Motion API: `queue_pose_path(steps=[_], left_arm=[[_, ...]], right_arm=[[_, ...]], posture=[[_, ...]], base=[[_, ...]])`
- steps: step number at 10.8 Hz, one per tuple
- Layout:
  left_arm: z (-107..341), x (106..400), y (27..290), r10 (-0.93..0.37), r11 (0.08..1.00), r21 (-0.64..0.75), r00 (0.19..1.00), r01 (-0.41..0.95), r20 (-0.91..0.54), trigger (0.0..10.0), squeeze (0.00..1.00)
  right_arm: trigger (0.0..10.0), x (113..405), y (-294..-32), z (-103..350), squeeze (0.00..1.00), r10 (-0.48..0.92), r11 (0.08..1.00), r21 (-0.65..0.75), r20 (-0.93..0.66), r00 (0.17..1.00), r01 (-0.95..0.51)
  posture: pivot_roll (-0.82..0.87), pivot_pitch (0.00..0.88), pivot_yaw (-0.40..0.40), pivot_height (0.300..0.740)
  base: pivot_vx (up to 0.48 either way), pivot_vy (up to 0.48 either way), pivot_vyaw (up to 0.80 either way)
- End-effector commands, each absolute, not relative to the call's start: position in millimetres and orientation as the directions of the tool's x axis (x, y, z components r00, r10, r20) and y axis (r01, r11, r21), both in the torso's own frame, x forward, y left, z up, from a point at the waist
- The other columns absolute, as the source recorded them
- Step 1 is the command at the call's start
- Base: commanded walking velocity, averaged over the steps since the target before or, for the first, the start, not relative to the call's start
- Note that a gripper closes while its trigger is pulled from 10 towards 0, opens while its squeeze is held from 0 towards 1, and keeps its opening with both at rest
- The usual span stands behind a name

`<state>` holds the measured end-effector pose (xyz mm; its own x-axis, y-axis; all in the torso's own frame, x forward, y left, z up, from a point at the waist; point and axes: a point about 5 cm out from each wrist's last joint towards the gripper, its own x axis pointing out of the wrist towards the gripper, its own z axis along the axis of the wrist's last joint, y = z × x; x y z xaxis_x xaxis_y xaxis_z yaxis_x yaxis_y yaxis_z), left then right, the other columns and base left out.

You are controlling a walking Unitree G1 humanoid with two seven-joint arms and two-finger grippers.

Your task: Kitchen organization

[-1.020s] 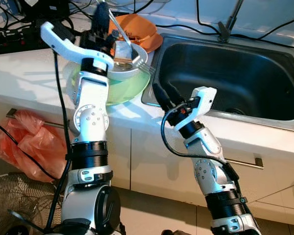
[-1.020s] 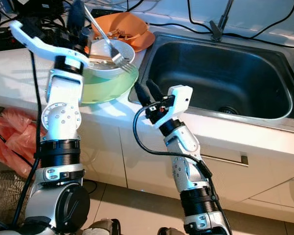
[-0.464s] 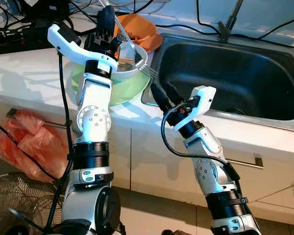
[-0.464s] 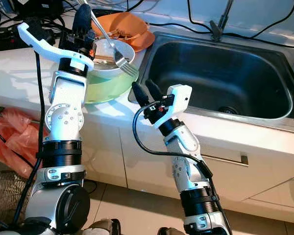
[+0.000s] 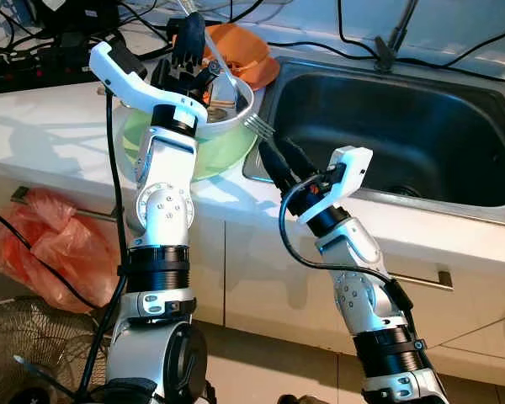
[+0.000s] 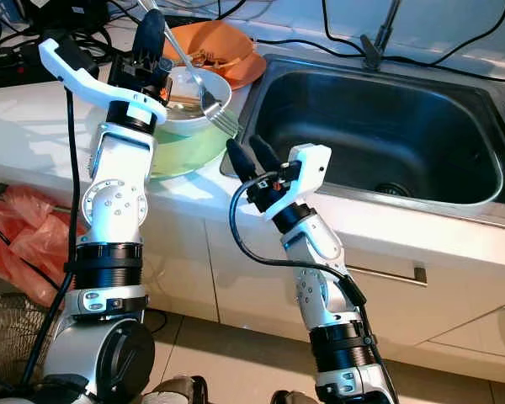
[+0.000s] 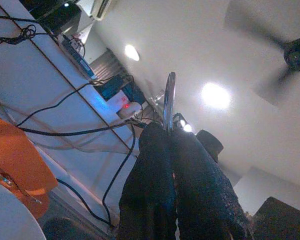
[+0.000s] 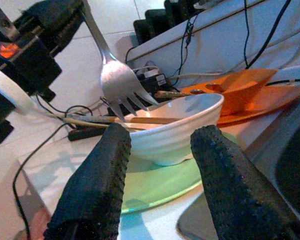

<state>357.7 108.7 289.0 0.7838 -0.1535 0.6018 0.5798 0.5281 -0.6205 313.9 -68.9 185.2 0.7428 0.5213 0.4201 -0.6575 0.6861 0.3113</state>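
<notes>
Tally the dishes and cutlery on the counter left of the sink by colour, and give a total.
Orange dishes: 2
White bowl: 1
Green plate: 1
Silver fork, held by the left gripper: 1
Wooden chopsticks across the bowl: 1 pair
Total: 6

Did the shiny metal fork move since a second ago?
Yes. The shiny metal fork, held by the left gripper, has swung its prongs past the white bowl's rim toward the steel sink.
</notes>
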Motion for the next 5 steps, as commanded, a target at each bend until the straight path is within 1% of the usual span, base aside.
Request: queue_pose_path(steps=[1,4,5], left_arm=[[282.0,356.5,95.7,-0.193,0.507,-0.628,0.788,0.591,0.585,10.0,0.00],[281.3,353.7,90.5,-0.221,0.493,-0.617,0.774,0.614,0.593,10.0,0.00],[281.5,353.6,90.4,-0.222,0.493,-0.616,0.773,0.615,0.594,10.0,0.00]], right_arm=[[10.0,311.6,-72.7,188.2,0.00,0.518,0.666,0.331,0.440,0.734,-0.669],[10.0,311.7,-74.0,189.4,0.00,0.509,0.606,0.419,0.450,0.734,-0.676],[10.0,311.6,-73.7,188.7,0.00,0.512,0.603,0.421,0.447,0.733,-0.678]], posture=[[0.13,0.109,-0.022,0.740],[0.13,0.111,-0.025,0.740],[0.13,0.111,-0.025,0.740]], base=[[0.000,0.000,0.00],[0.000,0.000,0.00],[0.000,0.000,0.00]])
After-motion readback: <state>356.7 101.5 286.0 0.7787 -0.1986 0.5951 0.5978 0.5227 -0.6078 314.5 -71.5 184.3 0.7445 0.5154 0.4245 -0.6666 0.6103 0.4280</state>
